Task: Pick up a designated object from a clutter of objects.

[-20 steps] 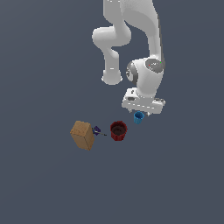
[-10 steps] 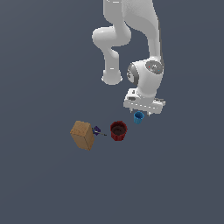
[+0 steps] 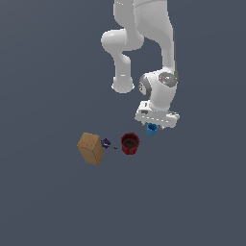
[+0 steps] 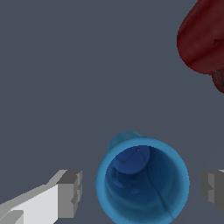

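A: So, biggest first: the arm (image 3: 144,43) reaches down over the dark counter (image 3: 48,202) with its gripper (image 3: 154,126) right above the clutter. How far along is the pick?

B: About midway, I'd judge. The approach is still under way; the squeeze and the lift are left. From the wrist, the jaws stand spread, one finger (image 4: 70,193) on each side of the blue cup (image 4: 142,179), with a clear gap between cup and pad on both sides. Nothing is pinched.

A: And the rest of the pile?

B: Next in size is the tan box (image 3: 91,148), farthest toward the exterior view's left. The red cup (image 3: 130,143) stands upright between the box and the blue one, near the blue cup but apart from it; the wrist view catches only its edge. The blue cup, a bit smaller, sits just under the gripper toward the exterior view's right, mouth up, only its top hidden by the hand in that view. Smallest is the purple bit (image 3: 105,142), just beside the box.

A: Is the blue cup on the counter, or lifted?

B: I can't tell from the outside view. With the jaws not touching it, I'd take it to be resting there.

A: Any risk?

B: The cup looks centred between the fingers, so closing should catch it. The red cup seems far enough off not to be clipped.
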Controlling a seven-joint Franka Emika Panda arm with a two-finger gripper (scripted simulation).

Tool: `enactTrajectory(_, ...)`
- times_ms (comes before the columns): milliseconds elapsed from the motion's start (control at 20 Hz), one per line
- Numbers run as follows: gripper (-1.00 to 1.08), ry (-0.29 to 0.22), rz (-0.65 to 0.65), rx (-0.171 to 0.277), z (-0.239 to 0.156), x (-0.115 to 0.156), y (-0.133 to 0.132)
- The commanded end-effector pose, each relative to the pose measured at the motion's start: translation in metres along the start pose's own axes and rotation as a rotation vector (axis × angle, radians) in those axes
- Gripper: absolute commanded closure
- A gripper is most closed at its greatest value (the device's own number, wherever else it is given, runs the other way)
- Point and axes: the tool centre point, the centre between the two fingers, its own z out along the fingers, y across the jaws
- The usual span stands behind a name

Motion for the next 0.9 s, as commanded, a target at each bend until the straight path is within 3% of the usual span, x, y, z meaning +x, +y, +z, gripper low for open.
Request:
enactTrajectory(0,-0.92,0.0,0.0,0.0,0.011,-0.001,0.0)
enactTrajectory(400,-0.92,0.0,0.001,0.0,0.026,-0.001,0.0)
enactTrajectory(450,1.08,0.0,0.001,0.0,0.026,-0.001,0.0)
enactTrajectory(850,1.08,0.0,0.001,0.0,0.026,-0.001,0.0)
